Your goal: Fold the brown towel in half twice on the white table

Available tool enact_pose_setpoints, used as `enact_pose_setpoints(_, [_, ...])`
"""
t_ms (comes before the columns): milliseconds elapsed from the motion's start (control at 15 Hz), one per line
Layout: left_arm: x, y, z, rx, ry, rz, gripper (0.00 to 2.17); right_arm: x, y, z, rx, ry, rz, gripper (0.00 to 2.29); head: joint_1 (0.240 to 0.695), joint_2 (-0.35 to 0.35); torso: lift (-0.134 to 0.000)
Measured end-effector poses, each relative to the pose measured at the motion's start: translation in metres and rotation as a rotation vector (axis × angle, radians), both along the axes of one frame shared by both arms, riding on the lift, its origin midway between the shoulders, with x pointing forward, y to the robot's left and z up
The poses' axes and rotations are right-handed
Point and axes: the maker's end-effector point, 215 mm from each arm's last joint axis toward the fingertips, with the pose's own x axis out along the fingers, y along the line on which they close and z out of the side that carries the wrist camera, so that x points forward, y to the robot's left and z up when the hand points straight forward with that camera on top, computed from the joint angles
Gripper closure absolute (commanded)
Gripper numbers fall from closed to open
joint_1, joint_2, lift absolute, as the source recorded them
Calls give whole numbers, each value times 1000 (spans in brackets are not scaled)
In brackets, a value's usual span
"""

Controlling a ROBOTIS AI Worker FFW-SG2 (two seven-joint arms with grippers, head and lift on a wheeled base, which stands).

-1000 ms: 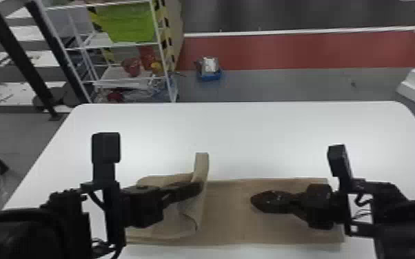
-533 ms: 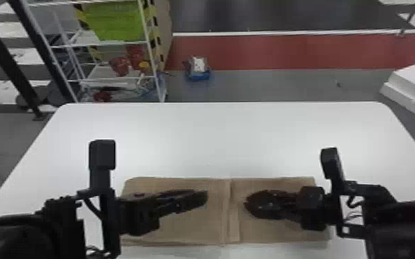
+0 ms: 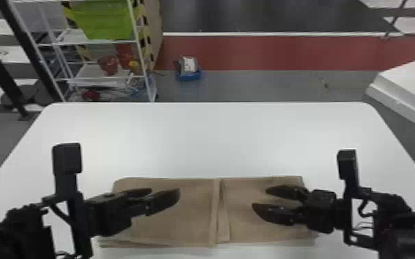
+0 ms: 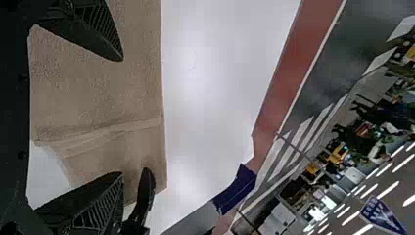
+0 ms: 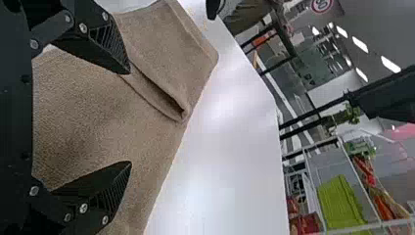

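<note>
The brown towel [image 3: 196,215] lies on the white table [image 3: 217,141], its left part folded over, with a raised edge and narrow strip crossing near its middle. Over the folded left part is my left gripper [image 3: 165,193], fingers apart and nothing between them. My right gripper [image 3: 259,197] stands open over the flat right part. Seen from the left wrist, the towel [image 4: 98,93] passes beneath the spread left gripper [image 4: 121,116], the other arm's fingertip beyond. In the right wrist view, the towel [image 5: 98,112] with its loose fold lies below the right gripper [image 5: 130,117].
Bare tabletop stretches behind the towel to the table's far edge. On the floor beyond stand a white shelf rack [image 3: 103,77] with a green bin and a small blue container [image 3: 188,74]. A white block-like object [image 3: 403,86] is at the far right.
The towel flap that stood up by my left gripper has come down flat onto the towel. Both grippers' fingers have spread apart. The head view has shifted to the right.
</note>
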Motion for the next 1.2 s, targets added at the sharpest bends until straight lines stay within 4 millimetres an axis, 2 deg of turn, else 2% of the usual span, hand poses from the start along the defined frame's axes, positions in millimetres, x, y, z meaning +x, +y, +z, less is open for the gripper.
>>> enact_pose_setpoints(200, [8,43,1,71,-54,74,36,-21,6,-3,26,146,-76,319,695,104,-124])
enact_pose_setpoints(400, [4,69,-3,87,-63,110,36,-44,22,-14,-8,259,-138,323,695,184,-124])
enact_pose_setpoints(600, [1,81,-7,78,-62,122,36,-50,42,-20,-89,260,-181,319,695,227,-124])
enact_pose_setpoints(733, [0,85,-9,74,-59,127,36,-49,52,-12,-112,240,-189,316,695,247,-124])
enact_pose_setpoints(867, [1,88,-11,72,-58,131,36,-43,52,-2,-134,204,-205,289,695,259,-124])
enact_pose_setpoints(1000, [1,90,-10,73,-62,136,36,-38,49,10,-134,170,-216,157,695,253,-124])
enact_pose_setpoints(1133, [3,92,-9,74,-64,141,36,-50,56,16,-114,226,-198,110,695,267,-124])
enact_pose_setpoints(1200, [3,93,-10,74,-64,142,36,-65,58,10,-149,308,-199,110,695,275,-124])
